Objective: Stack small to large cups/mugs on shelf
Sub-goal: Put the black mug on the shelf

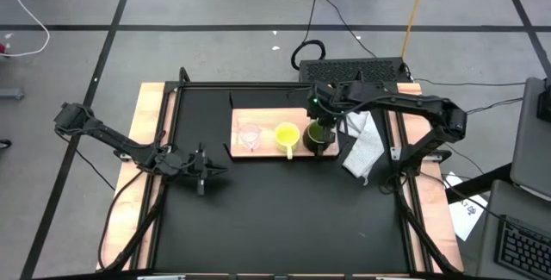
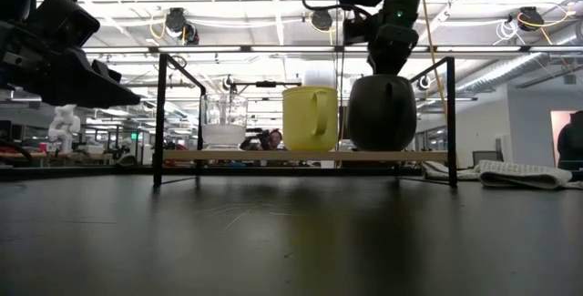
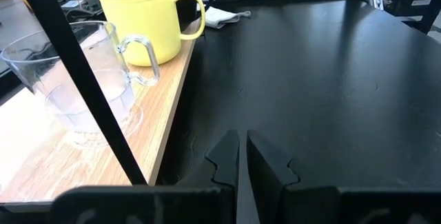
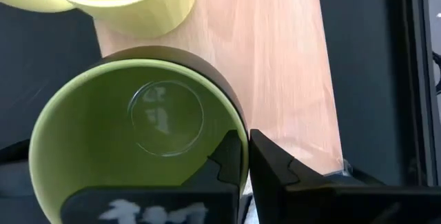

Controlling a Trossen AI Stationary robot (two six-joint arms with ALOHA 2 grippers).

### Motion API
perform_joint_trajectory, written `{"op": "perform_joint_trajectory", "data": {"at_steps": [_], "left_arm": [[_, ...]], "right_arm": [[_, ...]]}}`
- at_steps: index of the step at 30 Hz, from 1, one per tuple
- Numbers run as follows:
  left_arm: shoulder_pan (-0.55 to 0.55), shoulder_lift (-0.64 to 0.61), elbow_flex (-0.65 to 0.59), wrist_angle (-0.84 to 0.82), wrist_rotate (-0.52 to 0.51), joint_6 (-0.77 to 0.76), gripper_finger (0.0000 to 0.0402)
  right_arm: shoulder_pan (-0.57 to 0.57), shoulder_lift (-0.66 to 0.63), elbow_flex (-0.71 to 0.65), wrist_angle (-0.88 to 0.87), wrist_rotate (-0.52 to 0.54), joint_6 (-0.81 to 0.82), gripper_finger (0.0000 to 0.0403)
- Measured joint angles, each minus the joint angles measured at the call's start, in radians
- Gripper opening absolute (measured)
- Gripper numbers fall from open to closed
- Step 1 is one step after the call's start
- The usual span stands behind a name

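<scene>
Three vessels stand in a row on the wooden shelf (image 1: 267,116) (image 2: 301,156): the clear glass cup (image 1: 250,136) (image 3: 83,79), the yellow mug (image 1: 287,135) (image 2: 310,118) and the dark olive-green mug (image 1: 319,133) (image 2: 383,114) with a light green inside. My right gripper (image 1: 323,115) (image 4: 245,158) comes down on the green mug and is shut on its rim. My left gripper (image 1: 207,170) (image 3: 241,158) is shut and hovers low over the black table, near the shelf's left end. My right gripper holds the green mug by its rim (image 4: 238,124), on the back side. One finger is inside the mug and one outside, the wall pinched between them. The fingers come from above, pointing down. The mug stays upright with its base at the shelf board.
A white cloth (image 1: 362,146) (image 2: 519,175) lies on the table right of the shelf. A black metal frame (image 2: 160,114) stands around the shelf, and one post (image 3: 76,79) crosses the left wrist view. The near half of the black table (image 1: 284,220) is bare.
</scene>
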Motion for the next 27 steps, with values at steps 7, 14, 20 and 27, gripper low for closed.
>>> {"op": "perform_joint_trajectory", "data": {"at_steps": [7,14,20,27], "left_arm": [[0.0,0.0,0.0,0.004,0.0,0.0,0.0033],[0.0,0.0,0.0,0.003,0.0,0.001,0.0033],[0.0,0.0,0.0,0.003,0.0,0.001,0.0033],[0.0,0.0,0.0,0.001,0.0,0.001,0.0033]], "right_arm": [[-0.001,0.032,0.006,0.013,-0.005,-0.015,0.0004],[-0.014,0.034,0.005,0.021,-0.011,-0.027,0.0004],[-0.012,0.035,0.003,0.036,-0.01,-0.018,0.0004],[-0.012,0.036,0.002,0.048,-0.01,0.005,0.0004]]}}
